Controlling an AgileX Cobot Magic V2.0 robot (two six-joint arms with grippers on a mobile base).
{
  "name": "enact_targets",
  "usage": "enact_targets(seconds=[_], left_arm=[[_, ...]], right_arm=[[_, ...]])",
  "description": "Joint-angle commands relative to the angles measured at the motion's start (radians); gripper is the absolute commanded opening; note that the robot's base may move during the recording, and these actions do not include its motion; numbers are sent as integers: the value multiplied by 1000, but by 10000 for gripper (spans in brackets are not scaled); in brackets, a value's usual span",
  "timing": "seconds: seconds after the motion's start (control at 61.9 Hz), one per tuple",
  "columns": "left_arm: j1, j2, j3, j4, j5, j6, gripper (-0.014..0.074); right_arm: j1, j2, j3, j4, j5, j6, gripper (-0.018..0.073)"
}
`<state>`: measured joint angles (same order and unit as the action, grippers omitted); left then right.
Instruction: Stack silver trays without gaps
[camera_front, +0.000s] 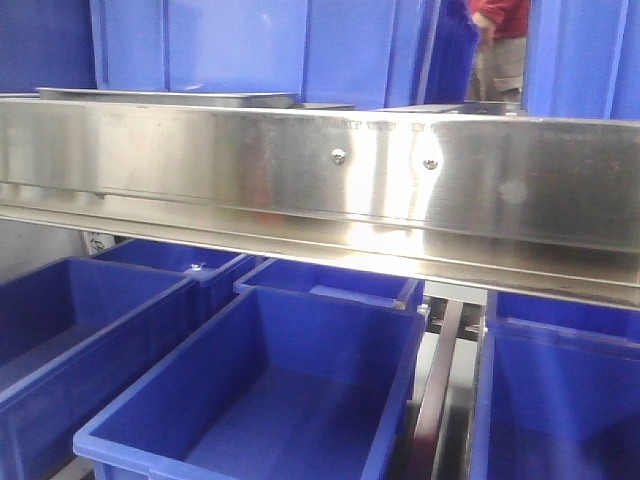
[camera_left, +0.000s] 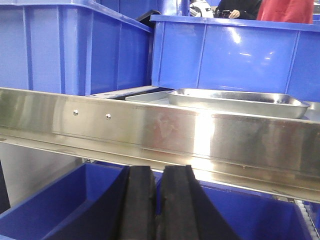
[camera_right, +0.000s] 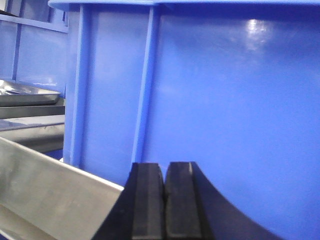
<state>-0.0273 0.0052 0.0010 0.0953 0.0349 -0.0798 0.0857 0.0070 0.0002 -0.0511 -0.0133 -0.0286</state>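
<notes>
the left gripper (camera_left: 157, 205) is seen from its wrist camera held low, below a broad steel shelf rail (camera_left: 160, 132), with its two black ribbed pads pressed almost together and nothing held between them. the right gripper (camera_right: 163, 200) is likewise drawn nearly closed and empty, and is pointed at the smooth wall of a tall blue bin (camera_right: 225, 100) standing just behind the rail.

the silver trays (camera_left: 237, 102) are found on the shelf surface behind the rail, in front of two upright blue bins (camera_left: 75, 50). in the left wrist view one shiny tray with rounded corners and a thin rolled rim is seen lying partly over a flatter, duller tray (camera_left: 145, 96) to its left. from the front view only a slim steel strip (camera_front: 170, 97) of the trays is shown above the rail. a tray edge (camera_right: 30, 95) is also caught at the left of the right wrist view.

the rail is brushed, reflective metal with two screw heads (camera_front: 338, 155). beneath it, open deep blue plastic bins (camera_front: 270, 400) are ranged in rows. a person in a red top (camera_left: 290, 10) is partly shown in the background.
</notes>
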Motion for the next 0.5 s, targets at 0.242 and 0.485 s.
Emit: enact_targets(seconds=[0.242, 0.485], left_arm=[[4, -5, -1, 5, -22, 3, 25], [4, -5, -1, 5, -22, 3, 25]], right_arm=[[-6, -7, 0, 5, -18, -4, -78], [-6, -7, 0, 5, -18, -4, -78]])
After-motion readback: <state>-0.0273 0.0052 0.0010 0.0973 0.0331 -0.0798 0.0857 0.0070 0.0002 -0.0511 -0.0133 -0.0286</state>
